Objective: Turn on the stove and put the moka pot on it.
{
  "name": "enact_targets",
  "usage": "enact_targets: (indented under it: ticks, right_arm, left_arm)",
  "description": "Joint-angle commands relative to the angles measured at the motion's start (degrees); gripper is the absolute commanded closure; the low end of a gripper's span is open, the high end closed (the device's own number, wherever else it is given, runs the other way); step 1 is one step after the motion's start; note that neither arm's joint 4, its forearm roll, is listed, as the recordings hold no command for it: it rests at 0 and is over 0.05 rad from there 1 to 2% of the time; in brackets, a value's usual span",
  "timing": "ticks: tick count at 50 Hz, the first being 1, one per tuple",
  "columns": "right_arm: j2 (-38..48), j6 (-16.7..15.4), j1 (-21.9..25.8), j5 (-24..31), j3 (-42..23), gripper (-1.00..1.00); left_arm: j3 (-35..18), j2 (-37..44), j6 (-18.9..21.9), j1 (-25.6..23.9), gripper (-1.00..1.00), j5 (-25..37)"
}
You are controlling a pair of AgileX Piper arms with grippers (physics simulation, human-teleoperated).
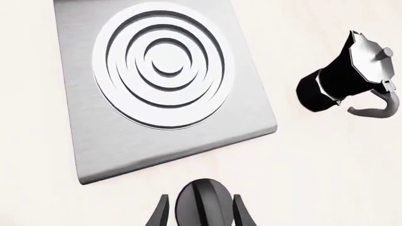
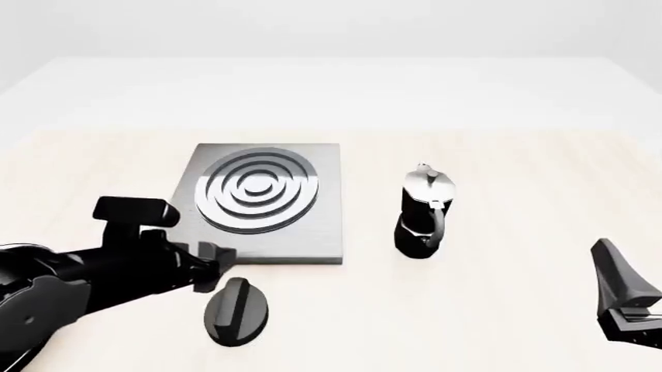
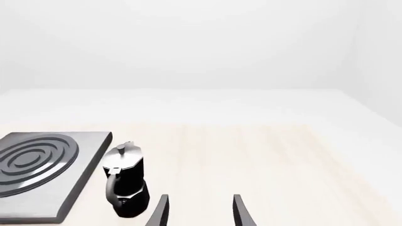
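Straddling black oval knob, left gripper fingers spread, not clamped. Stove just beyond knob on desk. Moka pot upright beside stove. Right gripper open, empty.

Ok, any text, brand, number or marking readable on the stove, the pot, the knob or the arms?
None can be read.
Stove: bare grey metal with rings, no markings.
Moka pot: plain black with silver lid, no label.
Knob: plain black, no dial marks seen.
Left gripper and right gripper: no lettering seen.
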Motion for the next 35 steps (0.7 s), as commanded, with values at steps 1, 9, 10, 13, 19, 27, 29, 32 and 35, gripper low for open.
enact_targets:
  ticks: [1, 9, 10, 13, 19, 27, 29, 32, 35]
  right_arm:
    - [0.3, 0.3, 0.1, -0.3, 0.0, -1.0]
    - [0.1, 0.5, -0.1, -0.2, 0.0, -1.0]
    - [0.1, 0.5, 0.0, -0.1, 0.0, -1.0]
    - [0.3, 0.5, 0.0, -0.4, 0.0, -1.0]
    - [0.0, 0.6, 0.0, -0.1, 0.0, -1.0]
    - [-0.6, 0.8, -0.1, 0.3, 0.0, -1.0]
    - [-0.8, 1.0, -0.1, 0.5, 0.0, -1.0]
    - [-1.3, 0.9, -0.1, 0.8, 0.0, -1.0]
    - [-1.6, 1.1, -0.3, 1.0, 0.0, -1.0]
  left_arm:
    - [0.6, 2.7, -0.4, -0.6, -1.0, -2.4]
    - [0.5, 4.3, -0.1, -0.3, -1.0, -3.3]
    - [0.4, 4.3, 0.0, -0.3, -1.0, -3.2]
    - [0.5, 5.1, 0.0, -0.6, -1.0, -4.0]
    - [0.8, 6.4, -0.2, -1.2, -1.0, -5.1]
    - [0.7, 7.6, -0.4, -1.9, -1.0, -5.6]
    - [0.7, 8.0, -0.6, -2.0, -1.0, -6.0]
    - [0.9, 8.7, -0.8, -2.3, -1.0, -6.7]
    - [1.2, 10.5, -2.0, -3.0, -1.0, -8.1]
